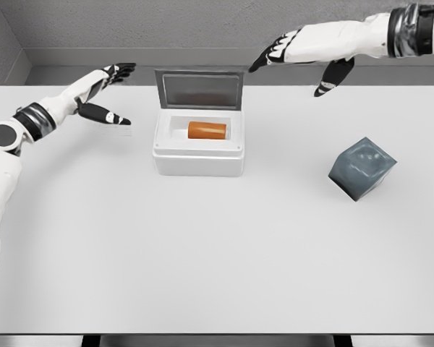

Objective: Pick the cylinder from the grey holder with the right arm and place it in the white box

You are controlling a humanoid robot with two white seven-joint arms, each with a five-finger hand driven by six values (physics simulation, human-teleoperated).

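Observation:
An orange cylinder (206,130) lies on its side inside the white box (198,161), whose grey-lined lid (199,90) stands open at the back. The grey holder (362,168) sits tilted on the table to the right, with nothing in it. My right hand (296,59) hovers above the table behind and to the right of the box, fingers spread and holding nothing. My left hand (110,92) is raised at the left of the box, fingers extended, also holding nothing.
The white table (202,260) stretches wide in front of the box and holder. A grey wall (202,29) runs behind the table's far edge.

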